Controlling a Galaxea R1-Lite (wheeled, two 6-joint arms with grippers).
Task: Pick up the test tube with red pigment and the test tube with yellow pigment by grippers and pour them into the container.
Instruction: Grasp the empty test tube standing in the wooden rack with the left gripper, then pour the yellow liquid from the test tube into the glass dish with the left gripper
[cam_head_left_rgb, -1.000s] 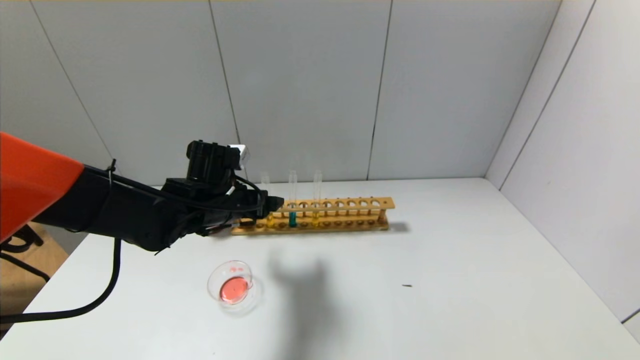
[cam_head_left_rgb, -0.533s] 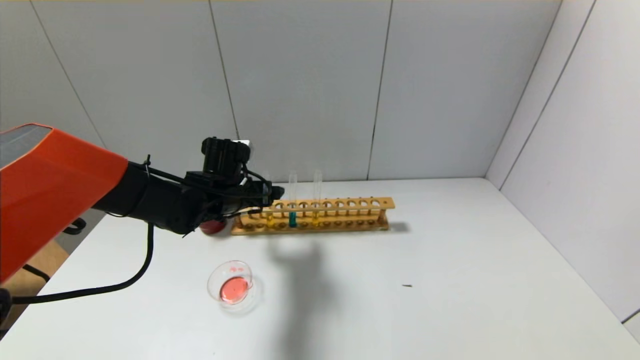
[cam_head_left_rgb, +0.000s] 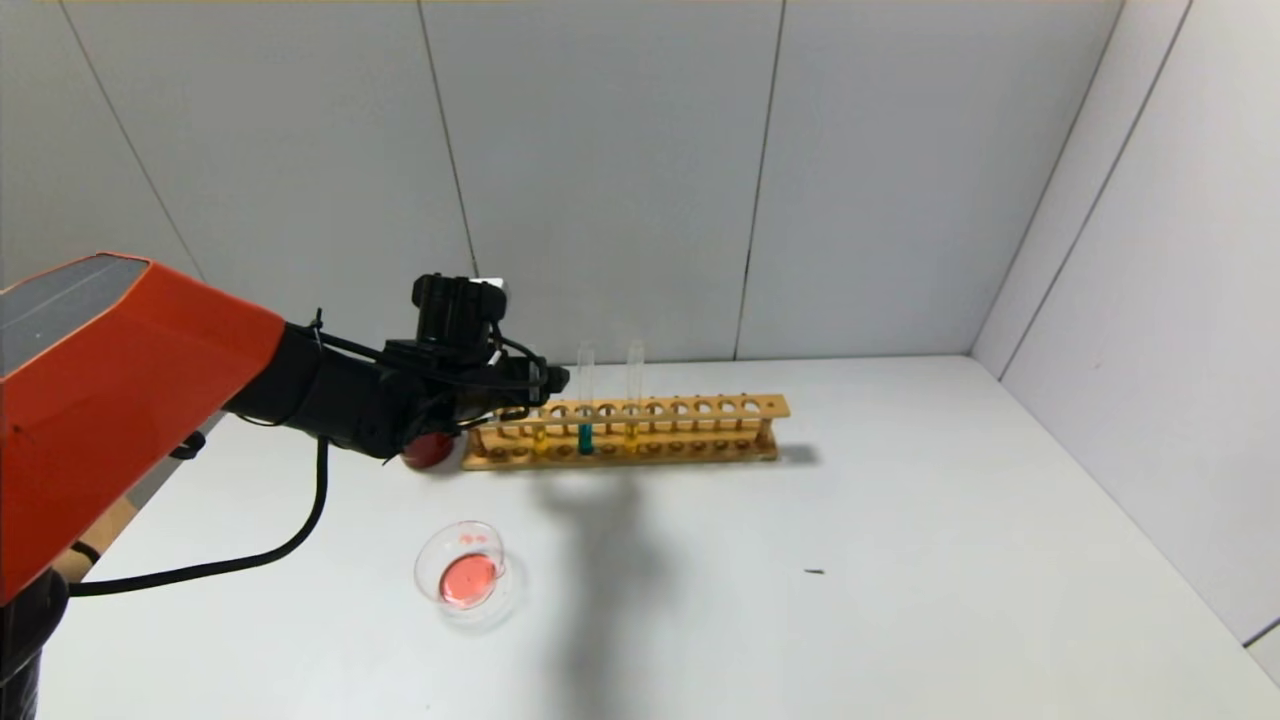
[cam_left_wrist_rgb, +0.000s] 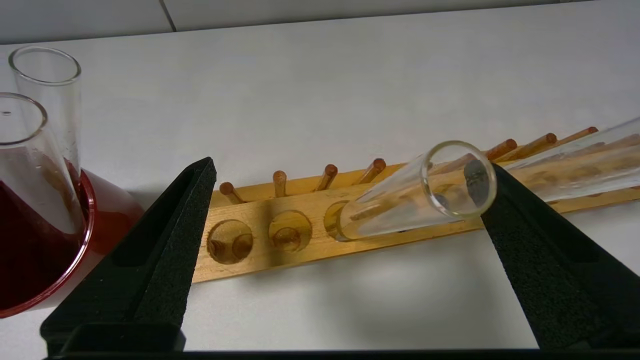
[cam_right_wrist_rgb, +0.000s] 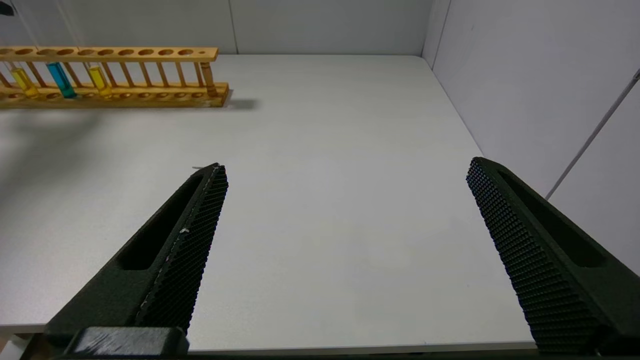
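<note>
Left claw (cam_left_wrist_rgb: 345, 210): black, two-fingered, spread wide at the left end of the rack; a yellow-liquid tube's open mouth sits between the fingers, against one pad; nothing is pinched.
Yellow tube (cam_left_wrist_rgb: 420, 192): thin clear glass test tube with yellow pigment, seated in the rack; placed for a grip near the rim, judged the step in hand.
Second yellow tube (cam_head_left_rgb: 634, 400): same kind, upright, further along, beyond the teal one.
Teal tube (cam_head_left_rgb: 585, 405): clear glass, teal liquid, between the two yellow ones; not wanted.
Rack (cam_head_left_rgb: 700, 430): long wooden test-tube rack, two rows of holes, at the table's far edge.
Red tube (cam_left_wrist_rgb: 30, 165): clear glass tubes lean in a dark red cup (cam_left_wrist_rgb: 105, 220) beside the rack; which held red pigment cannot be told.
Container (cam_head_left_rgb: 468, 576): low round clear glass dish, red liquid inside, on the white table (cam_head_left_rgb: 900, 560), well apart from the rack.
Right claw (cam_right_wrist_rgb: 345, 240): black, ridged pads, spread, idle over bare table.
</note>
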